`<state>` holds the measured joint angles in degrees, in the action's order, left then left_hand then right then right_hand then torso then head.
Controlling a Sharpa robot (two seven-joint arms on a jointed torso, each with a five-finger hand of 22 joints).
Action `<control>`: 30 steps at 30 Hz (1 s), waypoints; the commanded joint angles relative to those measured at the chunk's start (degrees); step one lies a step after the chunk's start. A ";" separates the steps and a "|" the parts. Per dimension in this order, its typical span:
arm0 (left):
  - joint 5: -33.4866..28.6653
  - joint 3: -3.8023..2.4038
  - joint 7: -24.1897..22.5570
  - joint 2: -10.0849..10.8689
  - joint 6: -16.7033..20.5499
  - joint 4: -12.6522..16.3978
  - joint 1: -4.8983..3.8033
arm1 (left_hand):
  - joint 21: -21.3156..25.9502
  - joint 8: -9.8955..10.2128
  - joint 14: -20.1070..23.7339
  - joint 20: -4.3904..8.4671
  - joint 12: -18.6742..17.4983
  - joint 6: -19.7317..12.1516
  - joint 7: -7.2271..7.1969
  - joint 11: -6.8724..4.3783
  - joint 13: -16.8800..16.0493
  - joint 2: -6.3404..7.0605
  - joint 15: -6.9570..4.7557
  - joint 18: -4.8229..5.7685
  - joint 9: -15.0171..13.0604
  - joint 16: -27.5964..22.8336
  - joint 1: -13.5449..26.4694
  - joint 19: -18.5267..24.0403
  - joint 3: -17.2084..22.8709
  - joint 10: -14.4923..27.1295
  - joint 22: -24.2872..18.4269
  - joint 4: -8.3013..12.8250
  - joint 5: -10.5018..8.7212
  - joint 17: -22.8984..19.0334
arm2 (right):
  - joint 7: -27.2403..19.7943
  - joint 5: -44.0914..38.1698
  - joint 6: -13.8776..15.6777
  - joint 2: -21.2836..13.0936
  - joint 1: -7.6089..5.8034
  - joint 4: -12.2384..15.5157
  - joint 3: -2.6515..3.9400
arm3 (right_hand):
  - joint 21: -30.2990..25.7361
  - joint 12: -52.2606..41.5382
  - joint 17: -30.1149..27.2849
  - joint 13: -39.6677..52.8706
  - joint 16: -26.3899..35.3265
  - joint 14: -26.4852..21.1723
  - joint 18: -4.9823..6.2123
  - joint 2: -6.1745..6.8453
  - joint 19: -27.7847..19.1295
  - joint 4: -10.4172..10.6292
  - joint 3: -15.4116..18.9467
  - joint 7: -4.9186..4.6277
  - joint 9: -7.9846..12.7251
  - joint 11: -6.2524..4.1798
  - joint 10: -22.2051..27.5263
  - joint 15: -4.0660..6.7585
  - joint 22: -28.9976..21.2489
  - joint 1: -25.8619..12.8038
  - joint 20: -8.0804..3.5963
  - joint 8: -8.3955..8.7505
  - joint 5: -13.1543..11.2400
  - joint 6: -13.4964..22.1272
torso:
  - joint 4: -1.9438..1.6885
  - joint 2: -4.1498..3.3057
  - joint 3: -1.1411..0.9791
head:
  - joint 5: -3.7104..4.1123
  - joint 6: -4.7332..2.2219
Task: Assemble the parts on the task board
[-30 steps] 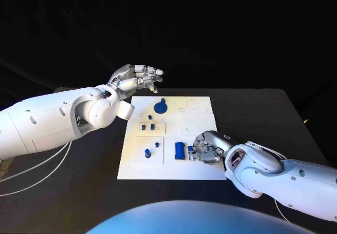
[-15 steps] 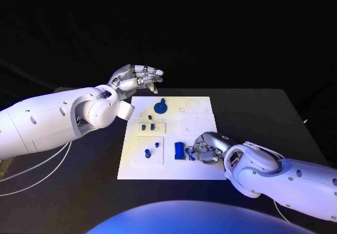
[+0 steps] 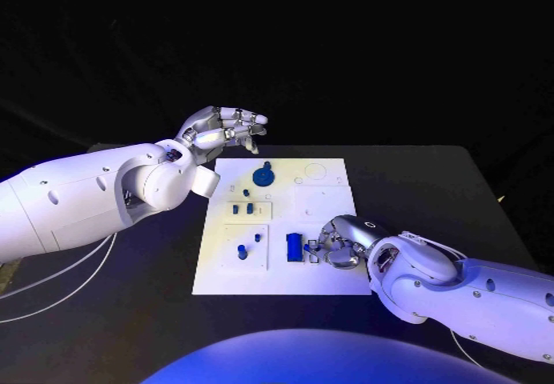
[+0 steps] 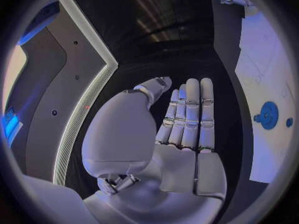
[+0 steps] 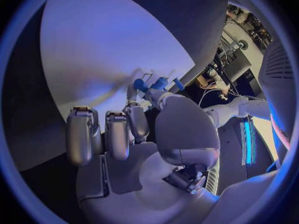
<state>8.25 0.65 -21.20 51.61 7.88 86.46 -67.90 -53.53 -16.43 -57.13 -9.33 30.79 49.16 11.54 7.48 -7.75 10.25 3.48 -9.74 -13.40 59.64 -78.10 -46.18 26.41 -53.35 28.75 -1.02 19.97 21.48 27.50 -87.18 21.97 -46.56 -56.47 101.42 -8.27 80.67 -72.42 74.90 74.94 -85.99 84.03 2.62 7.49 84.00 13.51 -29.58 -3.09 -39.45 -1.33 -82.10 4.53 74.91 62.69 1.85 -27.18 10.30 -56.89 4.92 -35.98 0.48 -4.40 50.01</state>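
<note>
Right hand (image 3: pixel 339 242): low over the near right part of the task board (image 3: pixel 329 282), fingers curled down; thumb and a fingertip (image 5: pixel 138 86) close on a small blue part (image 3: pixel 311 246), apparently pinched, though the contact is partly hidden. Rectangular blue part (image 3: pixel 293 246): upright on the board just beside that hand.

Left hand (image 3: pixel 222 128): raised beyond the board's far left corner, holding nothing, fingers loosely bent and apart, touching nothing.

Round blue part (image 3: pixel 264 175): far end of the board. Small blue pegs (image 3: pixel 242 209): standing mid-board; another (image 3: pixel 242 252) nearer.
</note>
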 commanded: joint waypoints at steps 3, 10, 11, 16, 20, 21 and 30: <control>0.13 -0.03 -0.18 0.00 -0.96 0.15 -0.03 | 0.29 0.34 0.32 0.03 0.24 -0.52 -0.07 0.06 -0.06 -0.29 0.05 -0.77 -0.08 0.28 -0.22 -0.31 0.19 0.33 -0.08 -0.14 0.34 -0.09 | 1.79 -1.70 -1.30 -0.24 0.17 -0.20 -0.11 | 0.35 -0.24 5.79 2.05 -0.21 4.17 -0.79 -0.06 3.16 -0.48 0.01 0.31 -0.10 -0.03 -0.29 0.32 12.66 0.83 -0.36 0.00 0.09 -0.24 | 0.03 0.00 -0.03 | -0.01 -0.01; 0.13 -0.03 -0.11 -0.02 -1.04 0.12 -0.03 | 0.29 0.34 0.32 0.03 0.24 -0.52 -0.07 0.06 -0.06 -0.29 0.05 -0.77 -0.08 0.28 -0.22 -0.31 0.19 0.33 -0.08 -0.14 0.34 -0.09 | 0.51 -1.04 -1.77 -0.30 0.22 0.15 -0.11 | 0.32 -0.19 5.85 2.02 -0.23 4.18 -0.78 0.15 3.15 -0.58 0.14 0.28 -0.11 -0.02 -0.27 0.33 12.65 0.82 -0.38 -0.01 0.04 -0.25 | 0.05 0.01 -0.02 | 0.03 -0.01; 0.13 -0.03 -0.11 -0.02 -1.04 0.12 -0.03 | 0.29 0.34 0.32 0.03 0.24 -0.52 -0.07 0.06 -0.06 -0.29 0.05 -0.77 -0.08 0.28 -0.22 -0.31 0.19 0.33 -0.08 -0.14 0.34 -0.09 | 0.40 -0.96 -1.80 -0.30 0.22 0.18 -0.11 | 0.31 -0.18 5.84 2.02 -0.22 4.18 -0.78 0.24 3.15 -0.60 0.21 0.27 -0.11 -0.01 -0.27 0.33 12.65 0.78 -0.38 -0.01 0.00 -0.25 | 0.06 0.02 -0.02 | 0.03 -0.01; 0.13 -0.03 -0.06 -0.03 -1.03 0.09 -0.03 | 0.29 0.34 0.32 0.03 0.24 -0.52 -0.07 0.06 -0.06 -0.29 0.05 -0.77 -0.08 0.28 -0.22 -0.31 0.19 0.33 -0.08 -0.14 0.34 -0.09 | -0.30 -0.63 -1.97 -0.33 0.23 0.34 -0.11 | 0.24 -0.09 5.80 2.05 -0.19 4.16 -0.77 1.46 3.11 -0.47 1.27 0.18 -0.09 0.07 -0.24 0.27 12.63 0.04 -0.37 0.04 -0.94 -0.29 | 0.05 -0.01 -0.04 | 0.11 -0.01; 0.13 -0.03 -0.04 -0.03 -1.02 0.09 -0.03 | 0.29 0.34 0.33 0.03 0.24 -0.52 -0.06 0.06 -0.06 -0.30 0.05 -0.77 -0.08 0.28 -0.22 -0.32 0.20 0.33 -0.08 -0.14 0.34 -0.09 | -0.49 -0.75 -2.01 -0.38 0.23 0.30 -0.11 | 0.28 -0.07 5.80 2.08 -0.18 4.16 -0.78 2.07 3.12 -0.34 1.86 0.18 -0.06 0.09 -0.25 0.25 12.64 -0.30 -0.35 0.07 -1.71 -0.37 | -0.01 -0.03 -0.01 | 0.13 -0.01; 0.13 -0.03 -0.03 -0.04 -1.01 0.09 -0.03 | 0.30 0.34 0.34 0.04 0.26 -0.52 -0.05 0.07 -0.05 -0.33 0.05 -0.77 -0.10 0.28 -0.25 -0.34 0.22 0.34 -0.09 -0.15 0.34 -0.10 | -0.52 -0.84 -2.00 -0.41 0.23 0.28 -0.11 | 0.19 -0.03 5.79 2.08 -0.18 4.16 -0.76 2.29 3.09 -0.32 2.06 0.17 -0.04 0.09 -0.24 0.25 12.61 -0.35 -0.35 0.10 -2.01 -0.37 | -0.02 -0.03 0.00 | 0.19 -0.01; 0.14 -0.03 0.04 -0.05 -1.01 0.07 -0.03 | 0.31 0.34 0.34 0.04 0.27 -0.51 -0.04 0.08 -0.05 -0.37 0.07 -0.76 -0.11 0.28 -0.21 -0.35 0.22 0.35 -0.10 -0.21 0.35 -0.11 | -0.54 -1.52 -1.09 -0.50 0.23 0.13 -0.11 | 0.18 0.22 5.78 2.06 -0.14 4.16 -0.76 1.61 3.07 2.36 3.46 0.02 0.18 0.23 -0.18 0.13 12.61 -2.61 -0.25 0.34 -3.58 -0.61 | 0.00 0.01 0.00 | 0.13 -0.01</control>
<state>8.25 0.65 -20.96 51.64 7.80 86.43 -67.90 -53.53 -16.43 -57.13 -9.33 30.78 49.16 11.54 7.48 -7.75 10.25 3.48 -9.74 -13.45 59.64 -78.10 -46.18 26.41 -53.35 28.71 -1.02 19.96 21.43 27.12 -87.86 21.15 -47.05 -56.31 101.56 -8.36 80.65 -72.42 74.94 74.92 -85.99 84.03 2.63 9.23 84.00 15.39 -26.18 -2.75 -39.32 -1.33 -82.10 4.52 74.95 60.65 1.86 -27.03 6.98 -57.25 4.92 -36.00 0.48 -4.25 50.01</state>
